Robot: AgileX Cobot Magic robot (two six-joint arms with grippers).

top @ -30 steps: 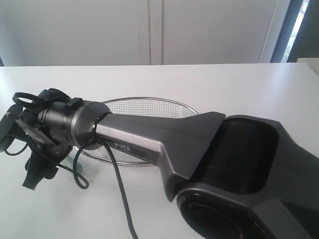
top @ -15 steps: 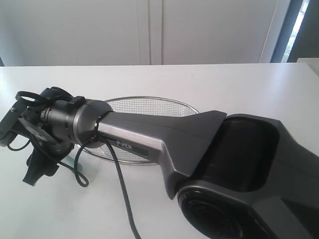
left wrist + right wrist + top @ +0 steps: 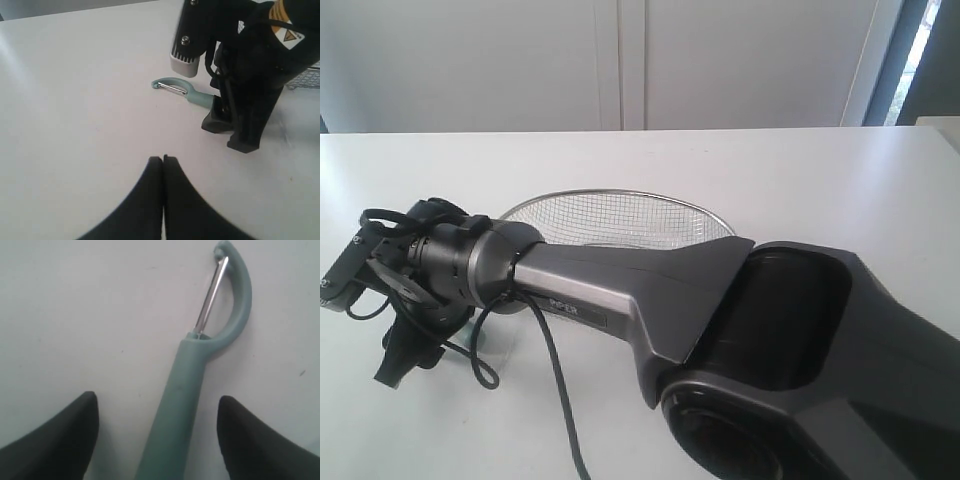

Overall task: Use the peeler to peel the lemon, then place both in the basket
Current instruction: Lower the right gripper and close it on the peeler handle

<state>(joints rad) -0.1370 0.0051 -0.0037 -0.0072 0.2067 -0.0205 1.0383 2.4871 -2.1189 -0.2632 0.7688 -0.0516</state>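
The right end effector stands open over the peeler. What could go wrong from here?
The peeler lies flat on the table, so the right end effector may scrape the surface or push the slim handle away when closing.
The lemon shows in no view, so its place is unknown.

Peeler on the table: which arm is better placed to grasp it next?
Right. The right gripper hangs directly over the peeler, its open jaws straddling the teal handle. The left gripper is shut and sits back from the peeler, over the table.
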